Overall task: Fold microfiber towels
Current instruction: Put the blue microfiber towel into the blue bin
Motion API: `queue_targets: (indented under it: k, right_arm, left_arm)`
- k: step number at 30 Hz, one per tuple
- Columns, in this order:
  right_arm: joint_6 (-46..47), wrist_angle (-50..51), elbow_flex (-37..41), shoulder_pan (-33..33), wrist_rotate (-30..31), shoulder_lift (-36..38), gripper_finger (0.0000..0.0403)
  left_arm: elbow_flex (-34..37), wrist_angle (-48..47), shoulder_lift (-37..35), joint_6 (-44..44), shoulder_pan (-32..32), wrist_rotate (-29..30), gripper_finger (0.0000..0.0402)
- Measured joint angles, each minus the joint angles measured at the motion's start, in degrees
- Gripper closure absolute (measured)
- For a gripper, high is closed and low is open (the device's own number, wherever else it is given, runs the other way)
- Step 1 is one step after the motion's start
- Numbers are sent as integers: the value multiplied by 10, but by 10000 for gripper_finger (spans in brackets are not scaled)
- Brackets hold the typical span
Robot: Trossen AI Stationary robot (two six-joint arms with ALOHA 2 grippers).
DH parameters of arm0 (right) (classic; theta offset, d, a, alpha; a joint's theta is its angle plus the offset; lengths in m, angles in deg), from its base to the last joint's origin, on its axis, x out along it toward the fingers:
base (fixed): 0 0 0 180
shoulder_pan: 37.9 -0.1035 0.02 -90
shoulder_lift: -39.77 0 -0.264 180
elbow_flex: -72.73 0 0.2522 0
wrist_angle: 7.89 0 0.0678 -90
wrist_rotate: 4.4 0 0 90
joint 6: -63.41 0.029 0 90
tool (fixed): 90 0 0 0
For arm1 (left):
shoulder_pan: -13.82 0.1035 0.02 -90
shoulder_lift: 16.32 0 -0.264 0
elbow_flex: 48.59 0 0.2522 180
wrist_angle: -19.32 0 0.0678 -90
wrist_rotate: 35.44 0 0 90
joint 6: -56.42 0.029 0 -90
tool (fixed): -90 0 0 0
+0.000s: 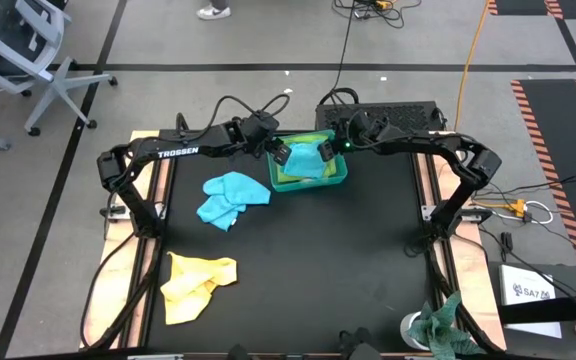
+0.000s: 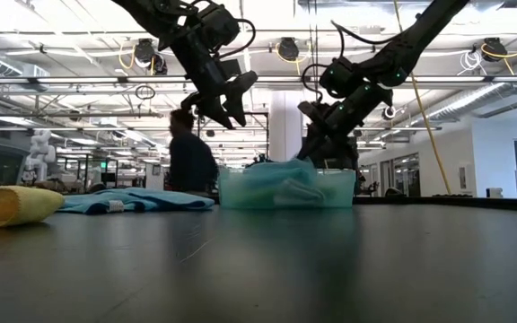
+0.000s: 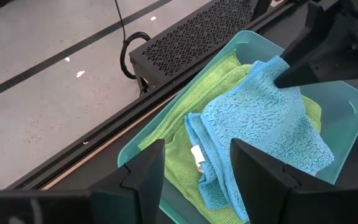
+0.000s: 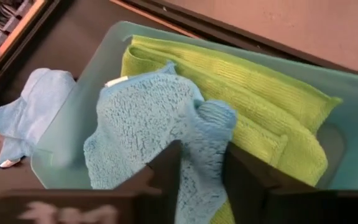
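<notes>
Right gripper (image 4: 201, 168) pinching the light blue towel (image 4: 154, 130) in the teal tray (image 1: 340, 180), at twelve o'clock on the table (image 1: 368, 260).
Its fingers close on a fold of the cloth, which lies atop a lime green towel (image 4: 260, 106). Left gripper (image 3: 197, 168) hangs just beside, over the tray, fingers spread, empty. Crumpled, unfolded: another light blue towel (image 1: 230, 198) at ten o'clock, a yellow towel (image 1: 196, 284) at eight. Nothing yet lies folded on the table; most work appears left.
</notes>
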Motion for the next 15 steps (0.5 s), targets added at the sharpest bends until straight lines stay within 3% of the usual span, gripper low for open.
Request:
queue_targets:
  k: [5,15]
  right_arm:
    - [-50,-24,0,-7,-22,0,393]
    - [-214,-52,0,-60,-33,4,400]
  left_arm:
    - [0,0,0,-3,-1,0,217]
    - [0,0,0,-3,0,2,217]
